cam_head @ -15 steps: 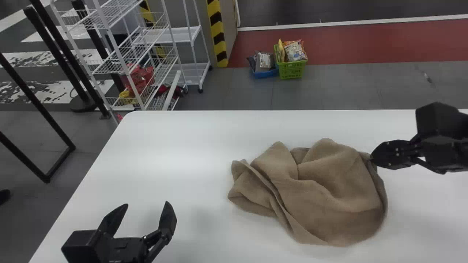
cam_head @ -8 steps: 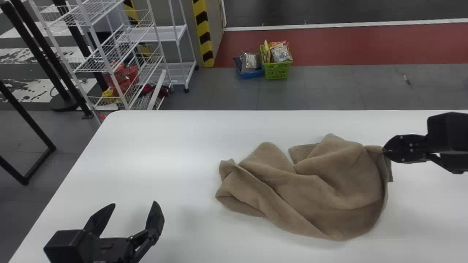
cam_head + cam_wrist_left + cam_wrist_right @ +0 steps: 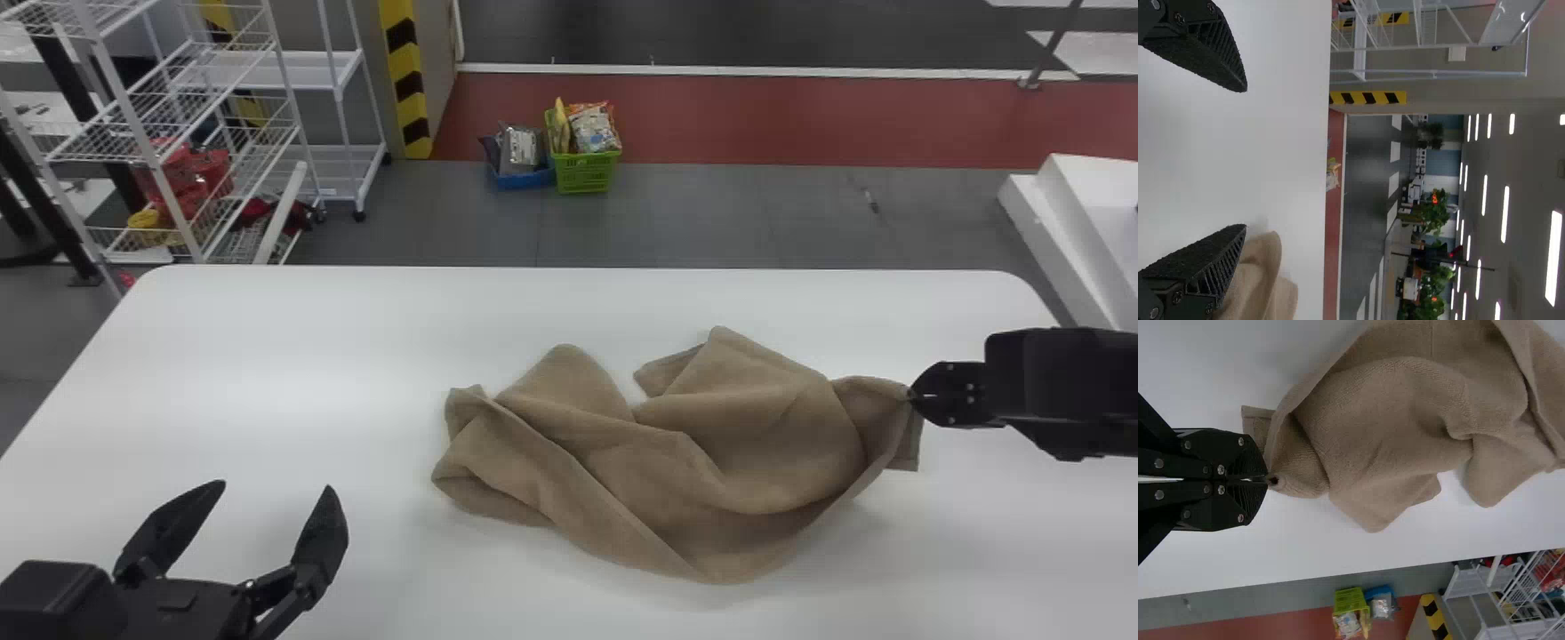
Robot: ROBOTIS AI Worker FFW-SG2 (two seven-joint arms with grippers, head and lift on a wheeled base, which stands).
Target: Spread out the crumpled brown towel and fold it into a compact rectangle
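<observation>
At centre to right of the head view: brown towel (image 3: 605,453), one, crumpled, right end clamped.
Towel lies on the white table (image 3: 311,347), creased and overlapping, a rounded lobe at its upper edge, a small flap hanging beside the held end. Right gripper (image 3: 910,396), at the frame's right — fingers together, pinched on a gathered bit of the cloth. Left gripper (image 3: 275,487), lower left of the frame — fingers wide apart, holding nothing, clear of the towel. Step in hand, as judged: spreading out; folding not yet begun. Next move, likely: draw the pinched end outward to pull the creases flat, with the left gripper taking the opposite end as a counter-hold. Risk: the whole towel may slide along rather than open.
</observation>
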